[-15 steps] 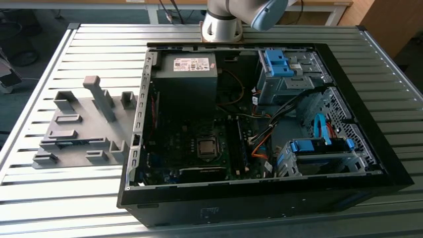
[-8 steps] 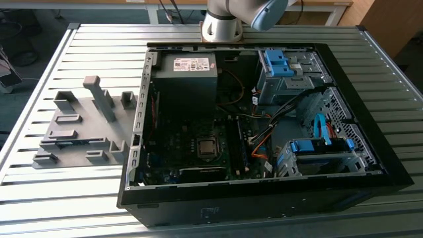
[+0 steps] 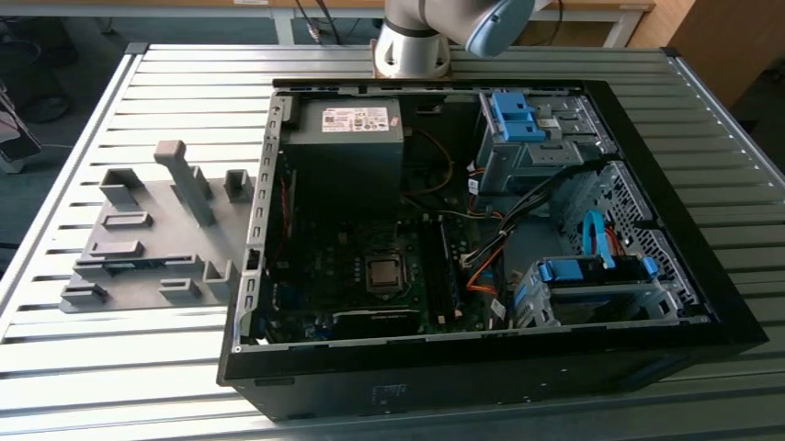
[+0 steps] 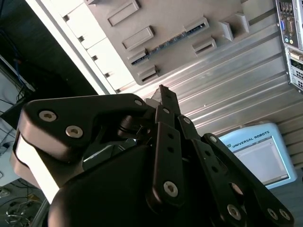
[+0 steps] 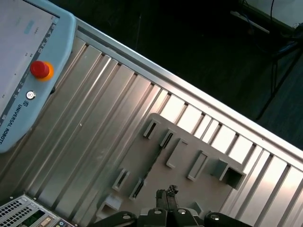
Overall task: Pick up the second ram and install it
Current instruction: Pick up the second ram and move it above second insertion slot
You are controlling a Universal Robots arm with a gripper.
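gripper (image 4: pixel 164 95) above grey fixture (image 4: pixel 177 14), fingers (image 4: pixel 166 137) pinched together, empty. second ram (image 4: pixel 165 44) sits in fixture, untouched. pick-up step not done. grab likely needs fingers apart, lined along ram.

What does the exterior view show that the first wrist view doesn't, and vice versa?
Exterior view: the inside of the open computer case, with its motherboard, power supply and blue drive brackets, plus the arm base.
First wrist view: the teach pendant with its red stop button, and the gripper aimed at the grey fixture plate, where a thin dark stick lies, likely the second ram.
Both: that fixture plate and the slatted table.
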